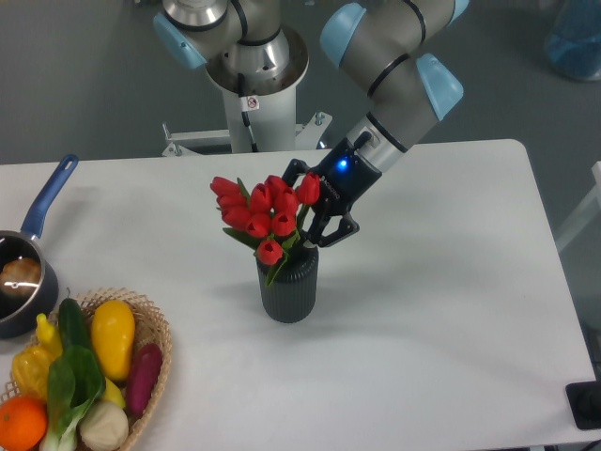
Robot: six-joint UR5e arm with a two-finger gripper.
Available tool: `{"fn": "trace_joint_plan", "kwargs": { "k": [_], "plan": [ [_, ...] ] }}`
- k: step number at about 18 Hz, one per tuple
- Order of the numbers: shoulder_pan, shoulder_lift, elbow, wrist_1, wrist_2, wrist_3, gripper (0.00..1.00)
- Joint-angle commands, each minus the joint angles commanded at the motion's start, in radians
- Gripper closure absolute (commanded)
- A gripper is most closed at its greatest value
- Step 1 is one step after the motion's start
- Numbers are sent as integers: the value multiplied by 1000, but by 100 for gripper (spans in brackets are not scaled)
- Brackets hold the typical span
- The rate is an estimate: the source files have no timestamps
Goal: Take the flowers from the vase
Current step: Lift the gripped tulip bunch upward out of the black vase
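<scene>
The flowers [266, 214], a bunch of about nine red tulips with green leaves, stand in the vase [289, 289], a short dark grey ribbed cylinder set near the middle of the white surface [423, 329]. The blooms lean to the left above the vase's mouth, and one bloom droops low over its rim. The tool [317, 209] reaches in from the right at the level of the blooms, just above the vase's mouth, with its dark fingers on the right side of the bunch; one finger shows behind the top-right tulip and the other juts out below and to the right. The flowers hide where the fingers end, so I cannot tell how far apart they are or whether they have the stems between them. A small blue light glows on the tool's body. Nothing else stands close to the vase. Well apart at the left edge sits one dark pan [21, 282] with a blue handle, something pale brown inside it. At the lower left corner is one woven basket [158, 349] holding produce: a yellow piece, a purple one, an orange, a long green one, leafy greens and a pale round one. Behind the surface rises the robot's white pedestal [254, 103], bearing a small round red sticker too small to read.
</scene>
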State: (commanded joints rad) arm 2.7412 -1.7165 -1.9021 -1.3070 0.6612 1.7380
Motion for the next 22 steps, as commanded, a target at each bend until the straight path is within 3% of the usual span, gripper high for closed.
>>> {"fn": "trace_joint_plan", "kwargs": {
  "k": [7,19,22],
  "plan": [
    [0,8,0,-2,0,-2,51],
    [5,21,-2,-5,-9,-3,52],
    [6,31,-8,-6,-9,-11,59]
  ]
}}
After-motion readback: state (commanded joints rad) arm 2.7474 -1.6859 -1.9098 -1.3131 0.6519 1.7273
